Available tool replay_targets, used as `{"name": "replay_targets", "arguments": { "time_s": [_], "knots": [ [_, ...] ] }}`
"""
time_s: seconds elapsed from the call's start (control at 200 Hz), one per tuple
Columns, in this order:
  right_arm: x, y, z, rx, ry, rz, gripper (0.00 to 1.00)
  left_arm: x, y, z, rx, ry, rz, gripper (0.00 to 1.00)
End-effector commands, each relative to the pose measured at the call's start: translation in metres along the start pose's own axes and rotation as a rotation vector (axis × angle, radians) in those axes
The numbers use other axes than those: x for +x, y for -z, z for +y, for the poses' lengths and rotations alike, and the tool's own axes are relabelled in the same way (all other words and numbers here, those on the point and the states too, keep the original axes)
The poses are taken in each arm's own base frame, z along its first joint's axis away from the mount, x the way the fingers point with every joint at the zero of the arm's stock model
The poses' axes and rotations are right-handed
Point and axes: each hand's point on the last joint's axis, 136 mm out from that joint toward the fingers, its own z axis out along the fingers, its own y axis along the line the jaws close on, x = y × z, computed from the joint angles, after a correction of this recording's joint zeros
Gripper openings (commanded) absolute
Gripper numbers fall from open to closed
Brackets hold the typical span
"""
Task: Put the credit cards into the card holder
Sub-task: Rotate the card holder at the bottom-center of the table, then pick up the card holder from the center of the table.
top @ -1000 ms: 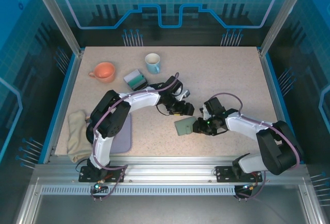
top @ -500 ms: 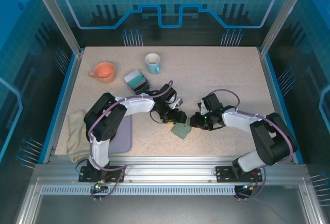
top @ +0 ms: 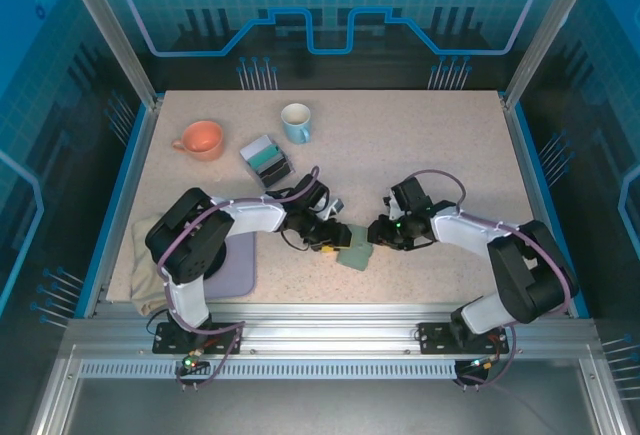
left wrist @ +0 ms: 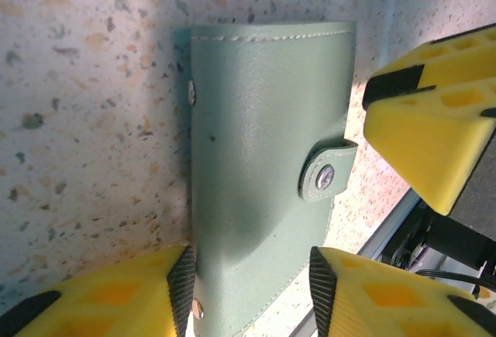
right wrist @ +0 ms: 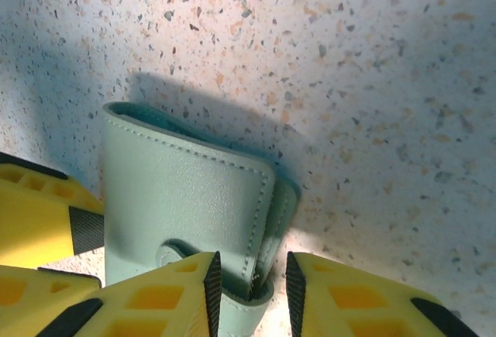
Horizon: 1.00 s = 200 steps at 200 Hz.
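Note:
The card holder (top: 354, 256) is a sage-green wallet, folded shut with its snap tab (left wrist: 325, 176) fastened, lying on the speckled table between the two arms. My left gripper (top: 337, 244) (left wrist: 252, 263) straddles one end of it. The left pad touches its edge and the right pad stands a little off, so the jaws are open. My right gripper (top: 377, 236) (right wrist: 248, 263) has the holder's (right wrist: 178, 190) open edge between narrow-set pads. The credit cards (top: 266, 158) look like a teal, grey and dark stack in a small box at the back left.
An orange mug (top: 202, 139) and a blue-and-white mug (top: 296, 121) stand at the back. A beige cloth (top: 150, 255) and a lavender mat (top: 238, 265) lie at the near left. Raised rails border the table.
My left gripper came toward the near edge and down over the card holder, its jaws narrowing. The holder shifted slightly left and turned. My right gripper moved a little toward the back.

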Motion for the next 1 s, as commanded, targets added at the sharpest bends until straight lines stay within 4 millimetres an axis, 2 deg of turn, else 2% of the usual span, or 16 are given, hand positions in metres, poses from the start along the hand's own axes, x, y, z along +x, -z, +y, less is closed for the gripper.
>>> {"name": "replay_targets", "arguments": {
  "time_s": [0.0, 0.12, 0.23, 0.335, 0.475, 0.765, 0.995],
  "knots": [
    [0.015, 0.002, -0.006, 0.022, -0.024, 0.027, 0.29, -0.003, 0.002, -0.005, 0.021, -0.002, 0.005, 0.49],
    [0.017, 0.0, -0.002, 0.001, -0.02, 0.031, 0.28, -0.007, -0.001, -0.002, 0.002, -0.003, 0.007, 0.54],
    [0.017, -0.002, 0.001, -0.002, -0.007, 0.041, 0.27, -0.01, -0.005, -0.001, 0.004, -0.003, 0.009, 0.54],
    [0.017, -0.006, 0.002, 0.003, -0.003, 0.049, 0.26, -0.011, -0.008, -0.002, 0.016, -0.002, 0.014, 0.49],
    [0.018, -0.012, -0.001, 0.009, -0.004, 0.06, 0.26, -0.011, -0.008, -0.008, 0.057, -0.007, 0.011, 0.37],
    [0.016, -0.015, -0.004, 0.033, -0.004, 0.061, 0.25, -0.005, 0.001, -0.022, 0.14, -0.01, -0.02, 0.12],
    [0.007, 0.004, 0.004, 0.069, 0.039, 0.019, 0.29, -0.008, 0.011, -0.029, 0.164, -0.002, -0.067, 0.08]
  ]
}}
